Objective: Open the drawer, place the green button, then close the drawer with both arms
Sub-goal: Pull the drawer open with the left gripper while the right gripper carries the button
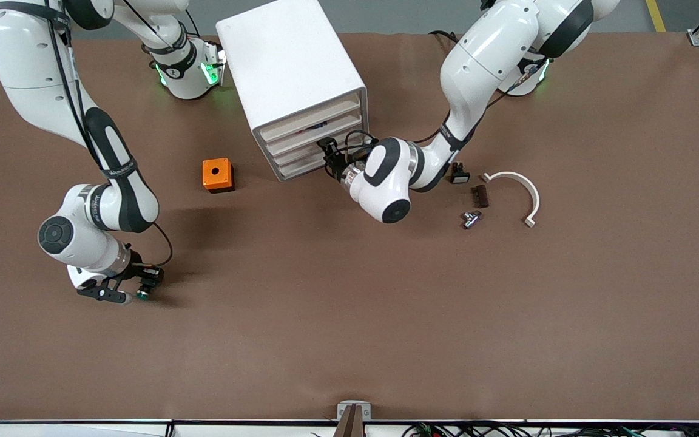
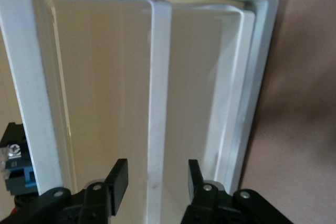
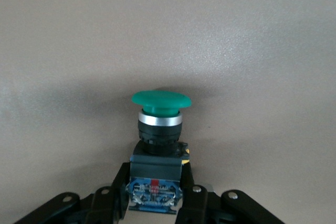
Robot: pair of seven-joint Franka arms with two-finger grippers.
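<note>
The white cabinet (image 1: 292,67) stands near the arms' bases, its drawers facing the front camera. My left gripper (image 1: 327,147) is at a drawer (image 1: 301,153) in the middle of the stack. In the left wrist view the left gripper (image 2: 156,179) is open, its fingers (image 2: 118,182) straddling the drawer's white front ridge (image 2: 157,77) without touching it. The drawers look pushed in. My right gripper (image 1: 136,292) is low over the table toward the right arm's end, shut on the button (image 1: 143,295). Its green cap (image 3: 160,100) sticks out past the right gripper (image 3: 155,174), which clamps the blue body.
An orange cube with a hole (image 1: 217,175) sits beside the cabinet. Toward the left arm's end lie a black switch (image 1: 460,174), a brown piece (image 1: 479,196), a metal fitting (image 1: 471,218) and a white curved piece (image 1: 532,189). A blue-black part (image 2: 16,161) shows in a neighbouring drawer.
</note>
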